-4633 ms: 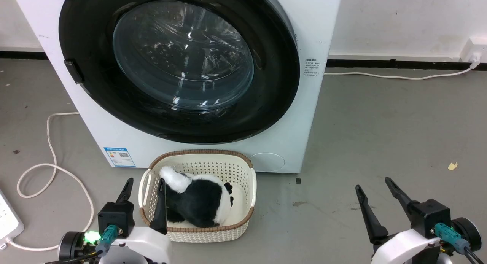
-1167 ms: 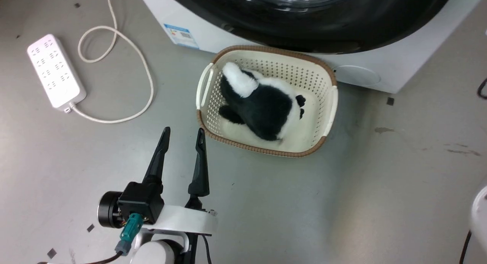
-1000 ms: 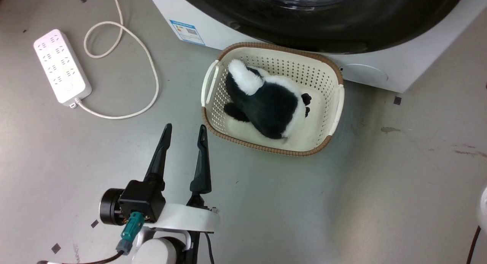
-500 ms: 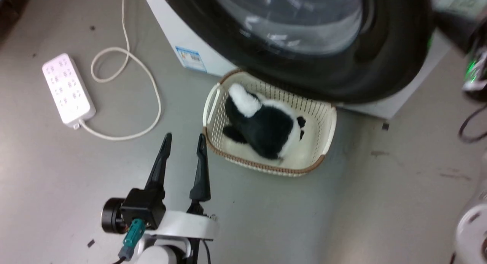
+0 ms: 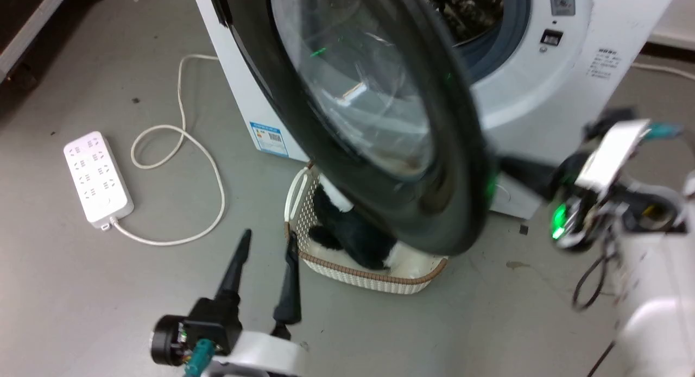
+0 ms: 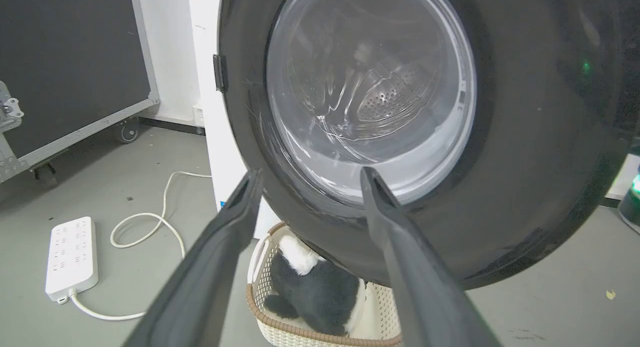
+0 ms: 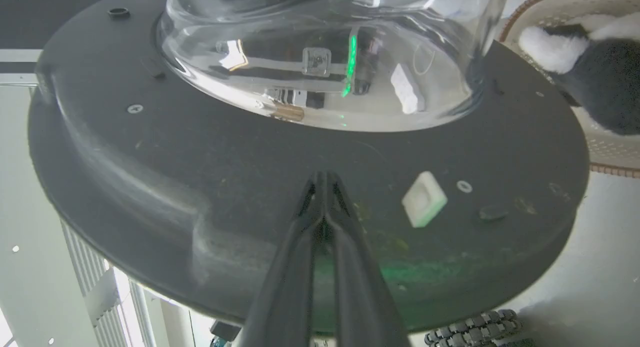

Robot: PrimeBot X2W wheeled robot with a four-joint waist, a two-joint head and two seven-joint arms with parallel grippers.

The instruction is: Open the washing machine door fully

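At the washing machine [image 5: 543, 100] front, door half open above the basket [image 5: 374, 282].
My right gripper [image 7: 324, 179], fingers pressed together, rests against the washing machine door [image 5: 380, 149] inner face; left gripper [image 5: 270, 236] spread wide, unused. I fear tips skidding off that glossy rim.

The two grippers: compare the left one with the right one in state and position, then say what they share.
The left gripper is open, fingers spread; the right gripper is shut, fingers pressed together. The left gripper hangs before the outer face of the washing machine door, touching nothing; the right gripper points at its inner face. Both have long dark fingers.
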